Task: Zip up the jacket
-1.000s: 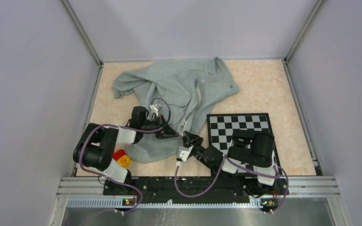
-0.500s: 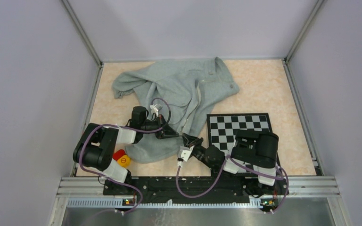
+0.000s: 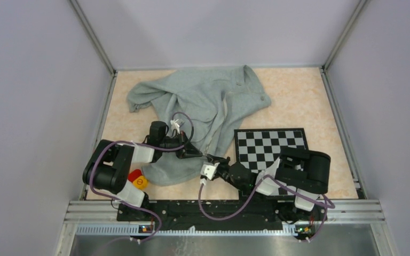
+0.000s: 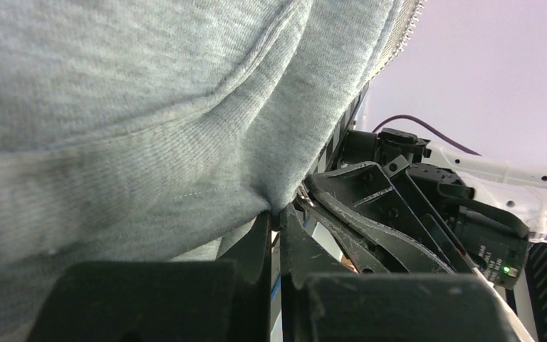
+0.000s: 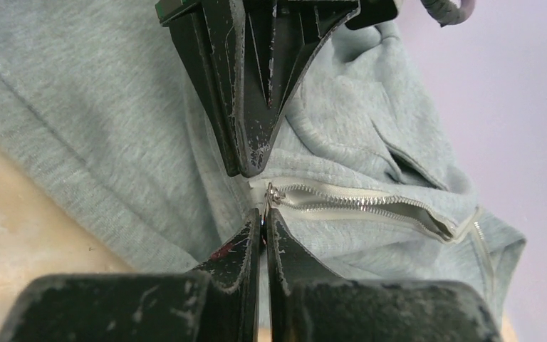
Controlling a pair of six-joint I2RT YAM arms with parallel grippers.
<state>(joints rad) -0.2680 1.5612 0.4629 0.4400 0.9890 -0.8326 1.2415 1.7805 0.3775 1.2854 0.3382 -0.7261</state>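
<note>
Grey-green jacket (image 3: 203,101) fabric is clamped between the left fingers (image 4: 256,246), its zipper pull (image 5: 274,194) clamped between the right fingers (image 5: 246,246).

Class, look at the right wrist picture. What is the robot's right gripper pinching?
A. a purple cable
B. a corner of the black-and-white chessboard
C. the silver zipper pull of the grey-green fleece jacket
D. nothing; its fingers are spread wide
C: the right gripper is shut on the small silver zipper pull at the near end of the white-taped zipper on the light grey-green fleece jacket.
</note>
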